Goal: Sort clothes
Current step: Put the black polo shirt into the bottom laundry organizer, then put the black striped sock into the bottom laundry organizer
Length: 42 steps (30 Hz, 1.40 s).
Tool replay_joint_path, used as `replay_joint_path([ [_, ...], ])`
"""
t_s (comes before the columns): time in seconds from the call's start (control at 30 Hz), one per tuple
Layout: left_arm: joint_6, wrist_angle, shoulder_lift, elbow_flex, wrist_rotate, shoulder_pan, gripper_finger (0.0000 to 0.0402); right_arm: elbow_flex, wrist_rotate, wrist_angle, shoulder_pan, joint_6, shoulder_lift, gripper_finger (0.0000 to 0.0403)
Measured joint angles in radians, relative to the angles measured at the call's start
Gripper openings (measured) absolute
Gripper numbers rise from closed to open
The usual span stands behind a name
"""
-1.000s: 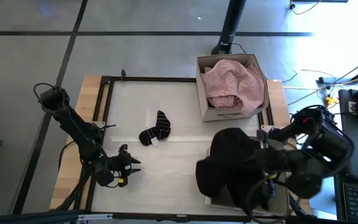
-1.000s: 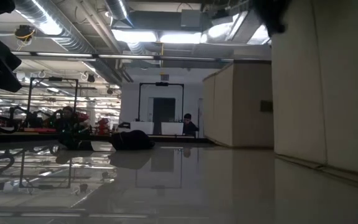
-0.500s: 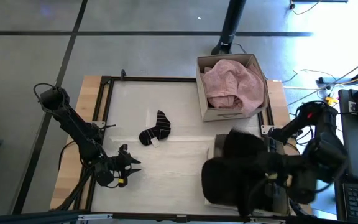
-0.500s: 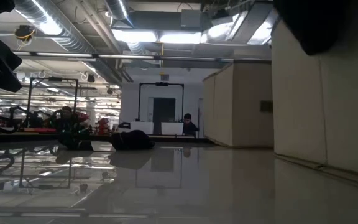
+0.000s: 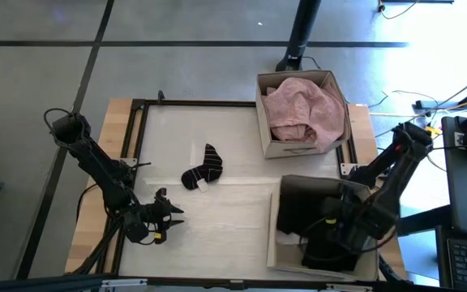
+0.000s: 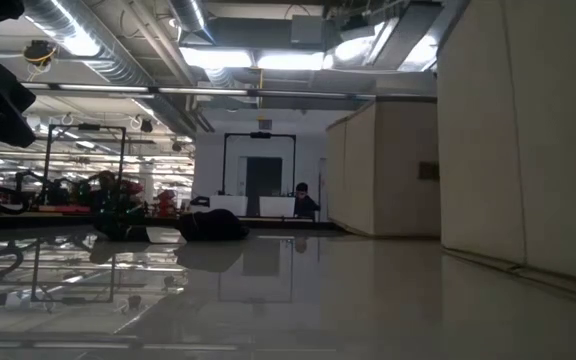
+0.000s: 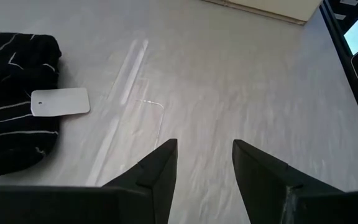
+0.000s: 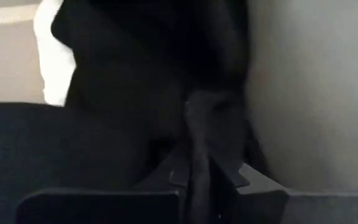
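Sorting nears a drop: a black fabric garment [image 5: 310, 212] is pinched in the right gripper [image 5: 340, 235], lowered inside the near tan cardboard box [image 5: 272, 253]. Half a second ago it was held above the rim. If released carelessly, cloth could be left draped over the wall or snagged on the fingers. A black striped sock [image 5: 202, 169] is left mid-table; the left gripper [image 5: 171, 210] is parked nearby, jaws apart. A pale pink garment [image 5: 302, 107] is seen in the far box [image 5: 262, 113].
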<state>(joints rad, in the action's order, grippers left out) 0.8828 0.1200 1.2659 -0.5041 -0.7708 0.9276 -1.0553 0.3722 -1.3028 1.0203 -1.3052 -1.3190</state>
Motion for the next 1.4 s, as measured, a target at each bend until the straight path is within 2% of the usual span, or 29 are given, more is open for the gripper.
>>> replay_joint_path([
  [0.1,0.0,0.0,0.0,0.0,0.0,0.0,0.0146,0.093,-0.02,0.132,-0.008,-0.002,0.0,0.0031],
  [0.17,0.0,0.0,0.0,0.0,0.0,0.0,0.0146,0.122,-0.078,0.154,-0.03,-0.015,0.0,0.0037],
  [0.33,0.0,0.0,0.0,0.0,-0.003,0.0,0.0146,0.099,-0.182,0.147,-0.077,0.016,0.0,0.0096],
  [0.47,0.008,-0.001,0.0,0.0,-0.003,0.0,0.0146,0.004,-0.236,0.113,-0.12,0.078,0.024,0.0168],
  [0.6,0.008,-0.002,0.0,0.0,-0.004,0.0,0.0146,-0.149,-0.315,0.084,-0.183,0.088,0.054,0.0225],
  [0.67,0.008,-0.001,0.0,0.0,-0.004,0.0,0.0146,-0.237,-0.299,0.072,-0.21,0.09,0.056,0.0244],
  [0.73,0.008,-0.001,0.0,0.0,-0.004,0.0,0.0146,-0.312,-0.229,0.05,-0.238,0.129,0.055,0.0256],
  [0.9,0.008,-0.001,0.0,0.0,-0.004,0.0,0.0146,-0.406,0.043,0.125,-0.329,0.387,0.032,0.0263],
  [1.0,0.008,-0.001,0.0,0.0,-0.003,0.0,0.0146,-0.406,0.128,0.246,-0.403,0.593,0.007,0.0263],
  [1.13,0.008,-0.002,0.0,0.0,-0.003,0.0,0.0146,-0.406,0.125,0.445,-0.514,0.835,-0.062,0.0263],
  [1.27,0.008,-0.002,0.0,0.0,-0.003,0.0,0.0146,-0.406,0.064,0.701,-0.613,1.084,-0.159,0.0263],
  [1.4,0.008,-0.002,0.0,0.0,-0.003,0.0,0.0146,-0.406,0.008,0.902,-0.697,1.238,-0.267,0.0263],
])
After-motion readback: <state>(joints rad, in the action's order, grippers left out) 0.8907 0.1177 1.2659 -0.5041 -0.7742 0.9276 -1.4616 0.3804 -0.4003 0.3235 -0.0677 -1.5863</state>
